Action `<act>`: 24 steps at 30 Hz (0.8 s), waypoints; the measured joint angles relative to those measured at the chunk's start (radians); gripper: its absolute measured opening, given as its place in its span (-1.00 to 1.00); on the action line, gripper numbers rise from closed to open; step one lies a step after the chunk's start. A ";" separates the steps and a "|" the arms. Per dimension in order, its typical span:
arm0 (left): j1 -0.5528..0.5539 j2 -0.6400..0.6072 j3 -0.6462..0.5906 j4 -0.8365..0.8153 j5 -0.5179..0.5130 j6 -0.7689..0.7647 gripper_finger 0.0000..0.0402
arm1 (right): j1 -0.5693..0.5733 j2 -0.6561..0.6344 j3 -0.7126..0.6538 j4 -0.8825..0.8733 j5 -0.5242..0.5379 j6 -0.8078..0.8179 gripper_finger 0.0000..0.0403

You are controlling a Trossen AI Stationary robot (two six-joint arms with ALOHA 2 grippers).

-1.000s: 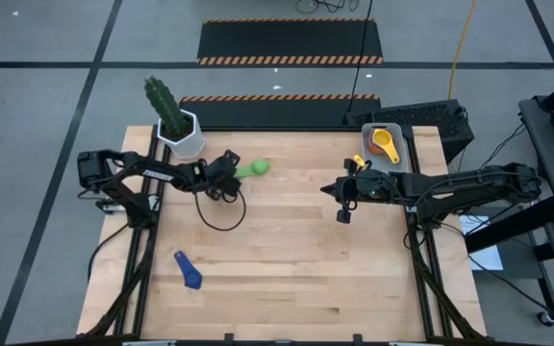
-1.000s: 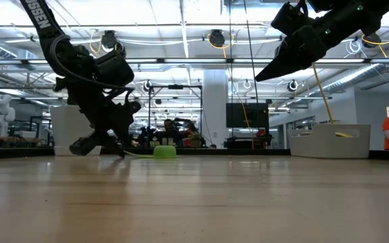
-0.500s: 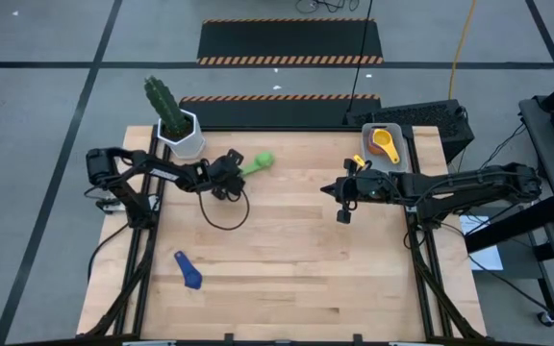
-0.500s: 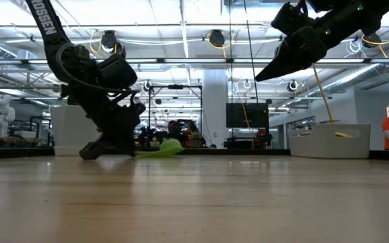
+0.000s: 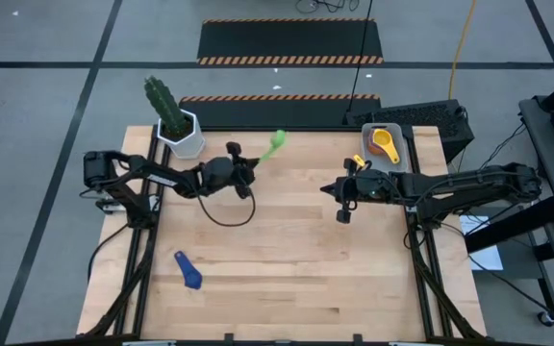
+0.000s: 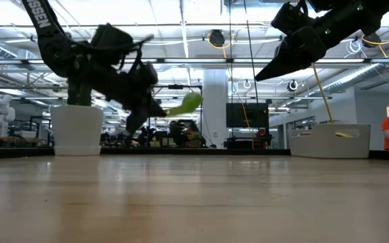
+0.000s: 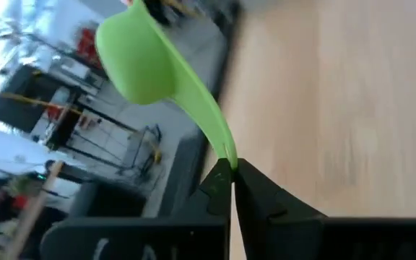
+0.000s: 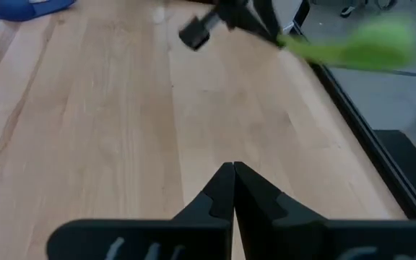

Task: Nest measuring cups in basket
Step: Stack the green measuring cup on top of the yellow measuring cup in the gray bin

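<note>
My left gripper (image 5: 248, 161) is shut on the green measuring cup (image 5: 275, 142), raised over the table's far middle; the low view shows the cup (image 6: 186, 103) in the air. My right gripper (image 5: 342, 204) hangs shut and empty above the table's right half, left of the grey-blue basket (image 5: 404, 154). The basket sits at the far right corner with a yellow cup (image 5: 385, 146) nested on an orange one inside. A blue cup (image 5: 188, 271) lies on the wood near the left front. My left gripper pinches the green cup by the free end of its flat handle (image 7: 224, 150), between the two fingertips (image 7: 219, 180). The fingers lie along the handle and slant slightly downward. The cup is lifted clear of the table, its bowl (image 7: 139, 61) out beyond the fingers, higher than them.
A white hexagonal pot with a cactus (image 5: 179, 130) stands at the far left, close behind my left arm. A black cable loops in the air from that arm. Bare wood lies between the two grippers and across the near half.
My left gripper has risen from the table and swung toward the right and far edge, tipping its fingers up toward level. The green cup, which rested on the wood a second ago, has first tilted and now hangs clear in the air.
</note>
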 joint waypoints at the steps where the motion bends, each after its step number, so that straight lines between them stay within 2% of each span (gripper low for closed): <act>1: -0.004 -0.010 0.001 0.036 0.015 -0.052 -0.97 | 0.000 0.000 0.000 0.002 0.015 0.000 -1.00; 3: -0.007 -0.017 0.012 0.097 0.086 -0.177 -0.98 | 0.000 0.000 0.000 0.002 0.080 0.008 -1.00; 8: -0.012 -0.036 0.037 0.209 0.264 -0.505 -0.98 | 0.004 0.000 0.000 0.004 0.352 0.051 -1.00; 12: -0.031 -0.034 0.067 0.232 0.312 -0.728 -0.98 | 0.025 0.000 -0.001 0.038 0.368 0.003 -1.00; 16: -0.088 -0.034 0.101 0.232 0.319 -0.819 -0.98 | 0.054 0.000 -0.001 0.157 0.420 -0.037 -0.93; 24: -0.199 -0.034 0.152 0.332 0.268 -0.975 -0.98 | 0.144 0.000 -0.001 0.376 0.432 -0.385 -0.55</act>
